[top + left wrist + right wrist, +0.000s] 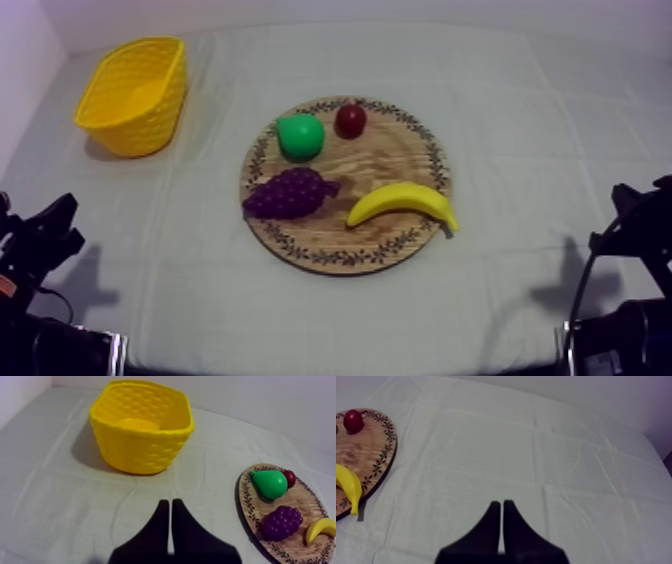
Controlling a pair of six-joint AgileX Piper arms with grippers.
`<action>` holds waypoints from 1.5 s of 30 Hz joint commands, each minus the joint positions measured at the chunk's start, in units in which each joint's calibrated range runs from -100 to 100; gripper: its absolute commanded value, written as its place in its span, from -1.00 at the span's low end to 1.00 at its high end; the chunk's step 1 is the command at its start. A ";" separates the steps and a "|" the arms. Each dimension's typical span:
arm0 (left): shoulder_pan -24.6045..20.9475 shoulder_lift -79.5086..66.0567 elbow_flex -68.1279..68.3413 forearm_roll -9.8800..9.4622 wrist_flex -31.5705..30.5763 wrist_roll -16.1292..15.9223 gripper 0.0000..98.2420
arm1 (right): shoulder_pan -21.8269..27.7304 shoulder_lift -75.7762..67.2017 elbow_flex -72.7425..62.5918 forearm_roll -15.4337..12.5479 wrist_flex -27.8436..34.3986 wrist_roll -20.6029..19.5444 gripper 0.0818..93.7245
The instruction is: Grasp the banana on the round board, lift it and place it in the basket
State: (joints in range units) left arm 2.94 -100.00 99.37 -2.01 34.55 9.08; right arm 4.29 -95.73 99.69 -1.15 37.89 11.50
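The yellow banana (402,202) lies on the right front part of the round wooden board (400,150), its curve facing the front edge. The yellow basket (135,95) stands at the far left of the table and holds nothing. My left gripper (170,507) is shut as a narrow wedge, well above the cloth in front of the basket (142,426), with the board (300,501) and banana (321,529) off to its side. My right gripper (501,507) is shut too, over bare cloth, the banana (348,486) and board (378,451) well away from it.
On the board also sit a green pear (300,136), a small red fruit (350,120) and purple grapes (290,193). Both arms rest at the front corners (40,250) (630,240). Open cloth lies between board and basket.
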 commanded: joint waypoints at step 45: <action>19.43 43.51 -35.46 -9.46 -19.47 1.04 -0.99 | 0.00 -0.02 -0.03 0.01 0.02 0.00 -0.99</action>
State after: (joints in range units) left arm 19.38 -61.66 68.99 -11.43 13.10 10.76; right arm 4.29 -95.73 99.69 -1.15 37.98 11.50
